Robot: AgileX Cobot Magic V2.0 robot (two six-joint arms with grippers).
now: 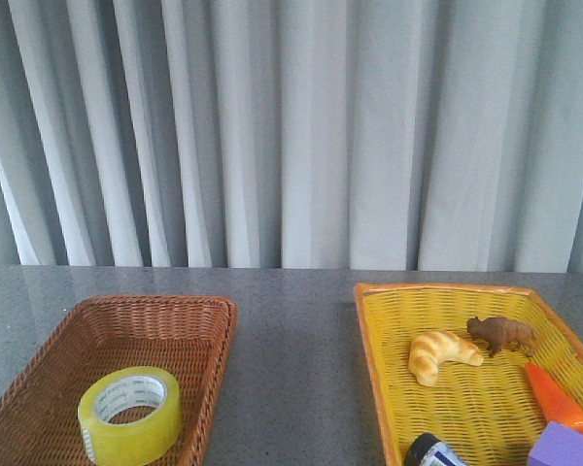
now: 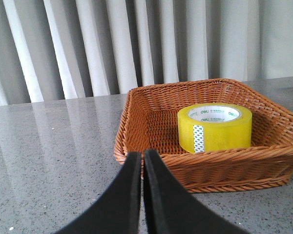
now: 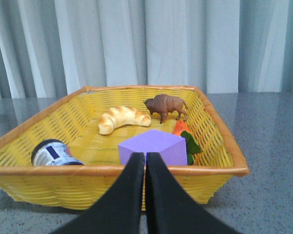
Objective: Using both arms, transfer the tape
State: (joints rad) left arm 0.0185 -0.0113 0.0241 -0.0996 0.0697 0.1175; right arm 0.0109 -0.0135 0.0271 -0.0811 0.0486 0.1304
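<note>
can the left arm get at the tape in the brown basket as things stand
Probably yes. The tape lies flat and alone in the brown basket, open from above. The left gripper is shut and outside the near rim, so it must open and clear that wall first.

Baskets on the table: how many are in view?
2. A brown wicker basket on the left holds the tape; a yellow basket on the right holds toys. Nothing suggests a hidden third.
</note>
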